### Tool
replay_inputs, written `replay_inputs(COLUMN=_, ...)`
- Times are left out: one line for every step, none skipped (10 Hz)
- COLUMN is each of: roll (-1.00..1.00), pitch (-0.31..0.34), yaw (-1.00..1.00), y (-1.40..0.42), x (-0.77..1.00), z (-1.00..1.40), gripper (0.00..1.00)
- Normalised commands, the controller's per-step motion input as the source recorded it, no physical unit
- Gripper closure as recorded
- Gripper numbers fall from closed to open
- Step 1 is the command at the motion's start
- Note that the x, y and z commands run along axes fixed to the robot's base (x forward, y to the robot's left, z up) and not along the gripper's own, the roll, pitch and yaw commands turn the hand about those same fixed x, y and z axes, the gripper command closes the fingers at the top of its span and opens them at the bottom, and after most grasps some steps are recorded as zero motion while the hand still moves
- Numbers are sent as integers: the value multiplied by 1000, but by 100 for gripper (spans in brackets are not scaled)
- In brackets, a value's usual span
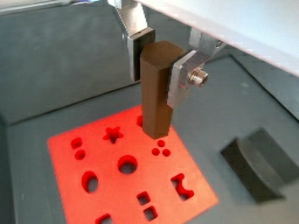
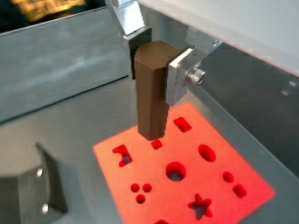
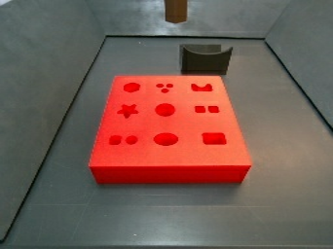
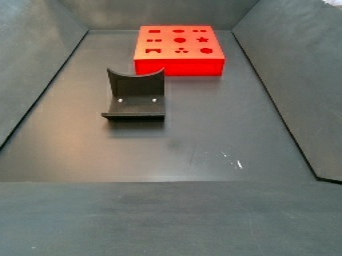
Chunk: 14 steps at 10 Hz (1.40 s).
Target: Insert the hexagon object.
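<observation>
your brown peg (image 1: 158, 87) hangs upright in the air, pinched between the two silver fingers (image 1: 184, 77) of the gripper (image 1: 162, 59), which clamp its upper part from opposite sides. in both wrist views the peg's (image 2: 152, 92) lower end sits clear above the red board (image 1: 128, 188), over the edge region of the board near some small holes; you cannot tell from these views which hole it lines up with. in a side view only the bottom tip of the peg (image 3: 176, 10) shows at the top of the frame, well above the floor and behind the board (image 3: 169, 160). the board lies flat on the dark floor, with star, round and square holes open on top. the dark grey block (image 3: 205, 58) with a curved notch stands apart from the board; in a side view it (image 4: 135, 95) sits nearer the camera than the board (image 4: 181, 62).
</observation>
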Motion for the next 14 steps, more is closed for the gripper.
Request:
replay_inputs(roll=-37, pitch=-170, yaw=877, y=234, x=0, z=-520, gripper=100)
replay_inputs(roll=49, pitch=-43, yaw=537, y=486, x=-320, z=-523, gripper=100)
replay_inputs(roll=0, pitch=-71, yaw=491, y=480, x=-443, z=-763, gripper=100)
replay_inputs(roll=0, pitch=-36, yaw=494, y=400, x=-497, z=-763, gripper=100)
replay_inputs(roll=-69, pitch=0, yaw=420, y=174, x=-563, z=-851, gripper=100)
replay_inputs(roll=-149, pitch=0, yaw=351, y=17, x=-411, z=-760, gripper=100)
replay_inputs(roll=-184, pitch=19, yaw=289, y=0, x=-383, z=-717, gripper=100)
replay_inputs(roll=-51, pitch=46, yaw=166, y=0, x=-109, z=-603, gripper=100)
replay_inputs(roll=53, pitch=197, yaw=63, y=0, x=69, z=-494, gripper=100)
replay_inputs(roll=127, pitch=271, yaw=94, y=0, x=89, z=-477, gripper=100)
replay_inputs(roll=86, pitch=284, yaw=71, y=0, x=66, z=-414, gripper=100)
replay_inputs(roll=50, pitch=276, yaw=40, y=0, x=0, z=-314, gripper=100)
replay_inputs(roll=0, pitch=174, yaw=0, y=-20, x=-163, z=-140, gripper=100)
replay_inputs(roll=63, pitch=150, yaw=-111, y=0, x=-97, z=-60, gripper=100)
